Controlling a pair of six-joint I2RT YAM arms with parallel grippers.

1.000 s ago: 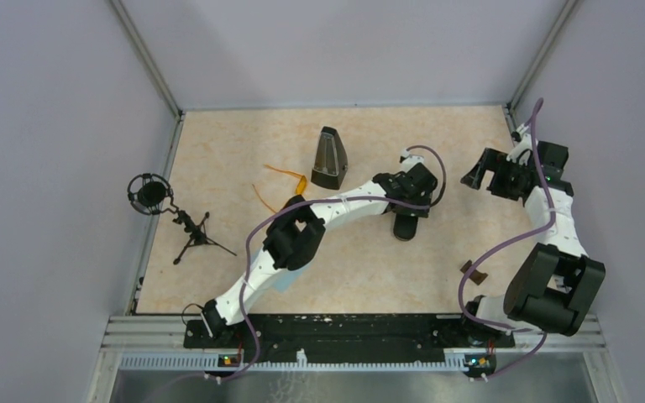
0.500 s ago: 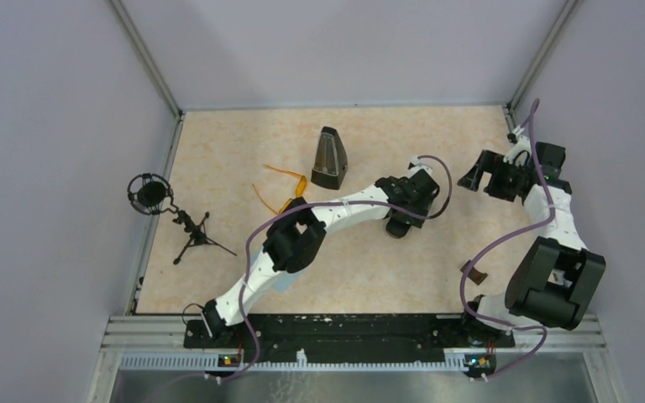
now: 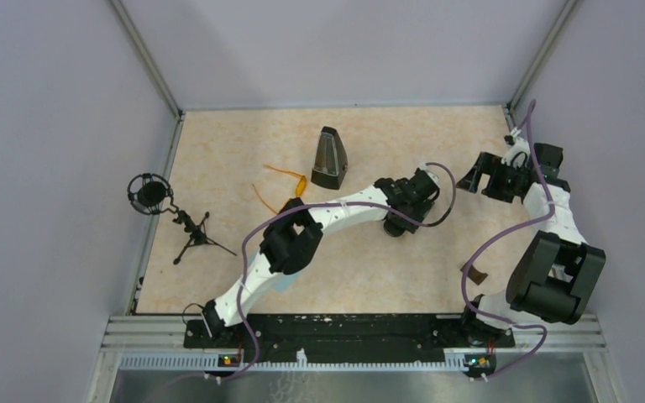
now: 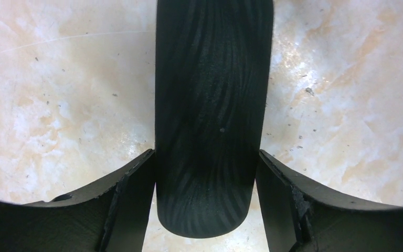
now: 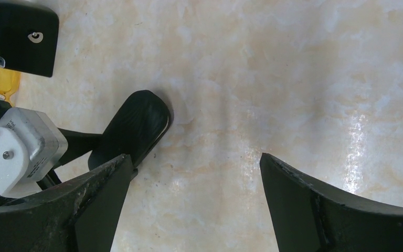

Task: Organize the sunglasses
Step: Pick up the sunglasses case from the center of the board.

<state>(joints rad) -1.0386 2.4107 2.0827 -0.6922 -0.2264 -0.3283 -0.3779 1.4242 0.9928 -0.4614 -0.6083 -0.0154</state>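
Gripping the black glasses case (image 4: 210,79) across its narrow width, the left tool (image 4: 205,157) has its two fingers (image 4: 131,194) pressed against the case's sides, closed about as far as the case allows. Over the last second this tool and the case have turned a little on the desk (image 3: 218,143), and the case, which was already partly hidden before, now sits mostly hidden under the wrist in the top view. I judge that the case is just being taken hold of and is still on the desk. The sunglasses (image 3: 281,189) have not moved: they lie on the desk just left of the metronome's base, thin orange arms spread, partly hidden by the left arm, untouched by either tool. The right tool (image 5: 191,157) hangs well to the right of the metronome with its fingers spread wide and nothing between them, barely changed. With the sunglasses lying loose, the main part of the task looks not yet done.
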